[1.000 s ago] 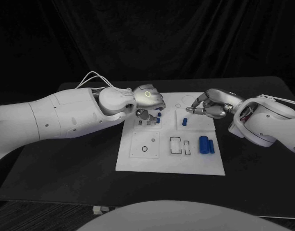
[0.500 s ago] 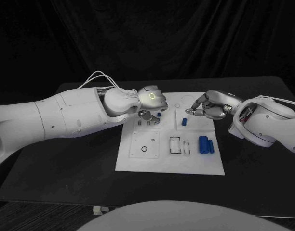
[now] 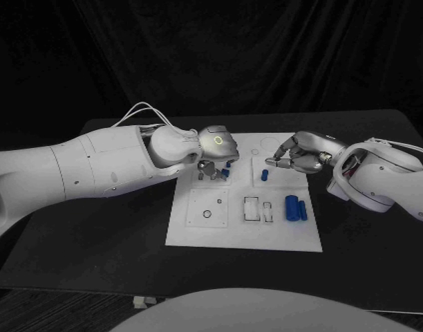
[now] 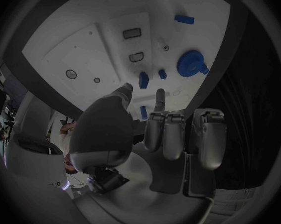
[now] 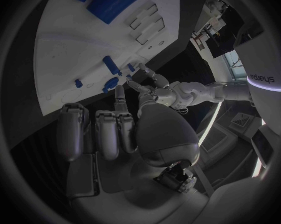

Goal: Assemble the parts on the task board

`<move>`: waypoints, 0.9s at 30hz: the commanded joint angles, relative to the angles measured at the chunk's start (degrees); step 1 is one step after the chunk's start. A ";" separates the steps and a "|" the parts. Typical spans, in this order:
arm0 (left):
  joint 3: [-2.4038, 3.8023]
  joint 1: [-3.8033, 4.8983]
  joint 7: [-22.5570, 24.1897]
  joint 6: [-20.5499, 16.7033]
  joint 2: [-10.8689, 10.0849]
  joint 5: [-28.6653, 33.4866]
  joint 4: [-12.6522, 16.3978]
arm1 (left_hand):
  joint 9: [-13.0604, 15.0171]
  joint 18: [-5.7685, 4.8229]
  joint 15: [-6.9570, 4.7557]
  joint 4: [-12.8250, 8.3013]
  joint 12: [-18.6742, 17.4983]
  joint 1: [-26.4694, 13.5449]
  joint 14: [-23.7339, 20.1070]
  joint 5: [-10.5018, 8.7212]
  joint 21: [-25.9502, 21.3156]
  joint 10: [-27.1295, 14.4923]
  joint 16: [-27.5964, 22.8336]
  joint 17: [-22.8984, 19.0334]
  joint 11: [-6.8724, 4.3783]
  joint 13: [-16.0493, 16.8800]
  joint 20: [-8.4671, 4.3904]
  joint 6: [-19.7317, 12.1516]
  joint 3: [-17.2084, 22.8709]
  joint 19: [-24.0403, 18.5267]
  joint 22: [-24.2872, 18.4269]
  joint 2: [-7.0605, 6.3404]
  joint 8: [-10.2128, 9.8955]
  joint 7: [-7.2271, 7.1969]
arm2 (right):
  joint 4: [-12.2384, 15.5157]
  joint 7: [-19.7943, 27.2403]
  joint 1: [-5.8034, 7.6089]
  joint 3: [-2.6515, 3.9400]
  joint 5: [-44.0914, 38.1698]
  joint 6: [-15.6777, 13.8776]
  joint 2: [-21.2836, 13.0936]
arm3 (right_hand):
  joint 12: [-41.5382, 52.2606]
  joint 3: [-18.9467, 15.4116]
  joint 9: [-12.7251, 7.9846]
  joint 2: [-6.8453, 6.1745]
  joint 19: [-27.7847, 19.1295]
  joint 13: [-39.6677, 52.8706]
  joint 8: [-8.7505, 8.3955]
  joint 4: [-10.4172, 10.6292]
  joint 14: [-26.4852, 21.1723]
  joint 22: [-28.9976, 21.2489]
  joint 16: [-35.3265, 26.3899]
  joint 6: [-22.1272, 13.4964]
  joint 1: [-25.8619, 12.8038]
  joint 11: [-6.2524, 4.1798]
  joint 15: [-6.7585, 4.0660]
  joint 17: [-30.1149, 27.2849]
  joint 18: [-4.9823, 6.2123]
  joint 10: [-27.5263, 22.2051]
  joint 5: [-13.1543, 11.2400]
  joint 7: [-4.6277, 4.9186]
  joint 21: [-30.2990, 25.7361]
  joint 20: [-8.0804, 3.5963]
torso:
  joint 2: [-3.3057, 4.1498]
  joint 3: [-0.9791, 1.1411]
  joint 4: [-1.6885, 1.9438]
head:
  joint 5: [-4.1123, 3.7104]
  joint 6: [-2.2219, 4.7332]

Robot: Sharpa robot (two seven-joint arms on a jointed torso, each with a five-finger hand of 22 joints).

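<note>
The left hand [image 3: 211, 146] is hovering over the task board [image 3: 245, 232], fingers apart and empty, just above small blue parts [image 3: 227, 168]. The right hand [image 3: 301, 153] is hanging nearby, fingers curled, holding nothing.

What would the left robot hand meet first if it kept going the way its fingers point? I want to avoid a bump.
Probably the small blue part standing on the white board just below the left robot hand; the fingertips point down at it. Depth is unclear.
</note>
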 commanded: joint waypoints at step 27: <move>0.07 -0.50 2.81 4.37 1.72 -0.36 -2.57 | 0.81 -0.47 -0.38 -3.35 -1.83 5.60 5.85 6.94 -0.94 4.13 0.15 15.10 -0.59 13.29 0.02 0.57 3.86 4.16 14.08 2.23 -2.50 -0.72 | 0.18 -1.02 -0.20 0.04 -0.08 0.42 -0.29 | -0.18 -0.13 0.02 0.94 1.64 13.87 0.01 0.44 5.38 12.18 -0.38 -0.06 -0.09 0.20 0.32 12.58 -0.04 5.42 -0.32 0.17 -0.39 0.44 | 0.01 0.03 -0.01 | 0.02 0.01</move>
